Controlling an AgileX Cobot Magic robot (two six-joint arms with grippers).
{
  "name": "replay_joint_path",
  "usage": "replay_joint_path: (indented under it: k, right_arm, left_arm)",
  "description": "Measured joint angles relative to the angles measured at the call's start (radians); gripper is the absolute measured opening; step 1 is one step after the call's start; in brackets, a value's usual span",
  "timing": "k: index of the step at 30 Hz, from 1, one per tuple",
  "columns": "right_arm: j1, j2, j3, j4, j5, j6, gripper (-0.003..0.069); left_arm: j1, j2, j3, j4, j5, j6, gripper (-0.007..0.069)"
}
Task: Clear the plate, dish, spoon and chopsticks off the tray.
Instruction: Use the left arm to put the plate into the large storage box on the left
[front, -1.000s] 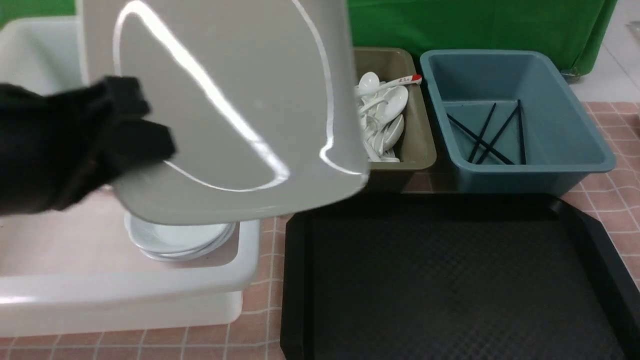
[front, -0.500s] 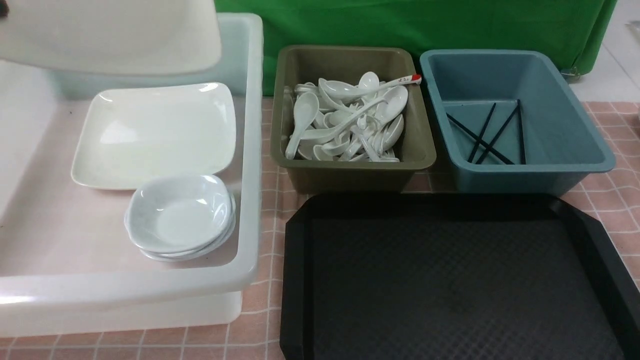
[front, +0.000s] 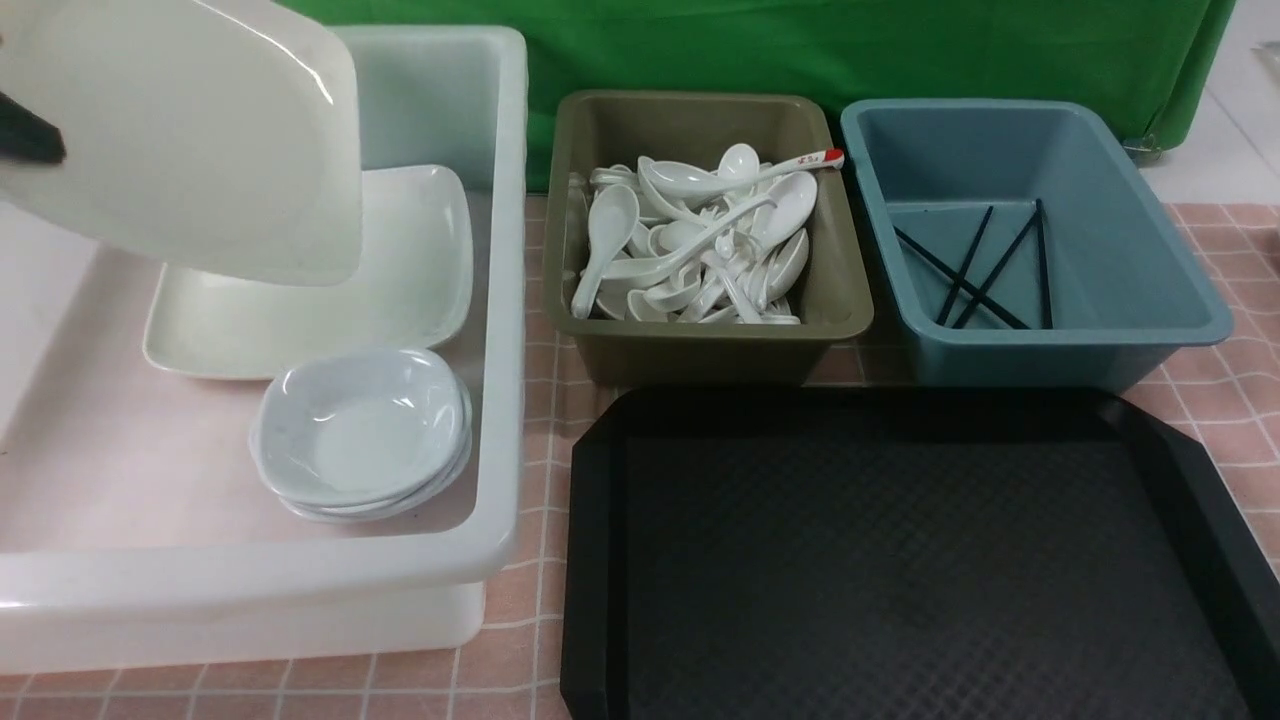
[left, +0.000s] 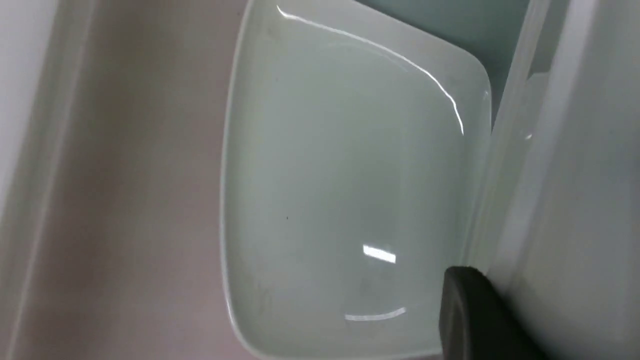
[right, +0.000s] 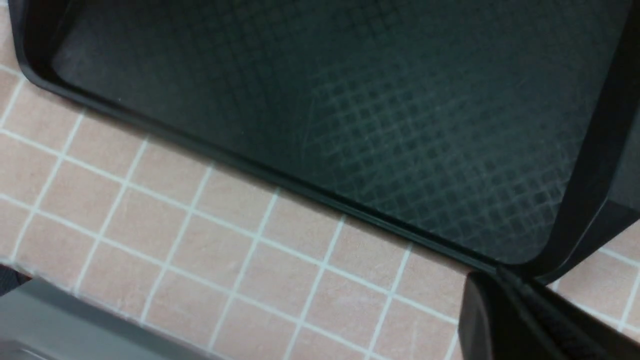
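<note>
1. Pink tiled cloth covers the counter, with green fabric behind.
2. At upper left of the front view, the plate is held tilted above the white tub, clamped in the left pincer.
3. Another plate and stacked small dishes lie in that tub.
4. At lower right, the tray is seen bare.
5. White spoons fill the olive tub; chopsticks lie in the blue tub.
6. The right pincer, pressed together, is seen beside the tray's edge.
</note>
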Motion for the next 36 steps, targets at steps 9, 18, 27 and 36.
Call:
replay_joint_path:
  k: [9, 18, 27, 36]
  right_arm:
    - [0.0, 0.0, 0.001, 0.0, -0.003, 0.032, 0.0046]
    - [0.0, 0.0, 0.001, 0.0, -0.003, 0.078, 0.0051]
    - [0.0, 0.0, 0.001, 0.0, -0.003, 0.079, 0.006]
    - [0.0, 0.0, -0.003, 0.0, 0.007, 0.08, 0.0061]
  left_arm:
    - [-0.079, 0.13, -0.026, 0.02, -0.057, 0.0, 0.0047]
    - [-0.082, 0.21, -0.032, -0.007, -0.085, 0.0, 0.0052]
    - [-0.081, 0.237, -0.062, 0.114, -0.141, 0.025, 0.028]
    - [-0.081, 0.238, -0.273, 0.211, 0.012, -0.009, 0.0456]
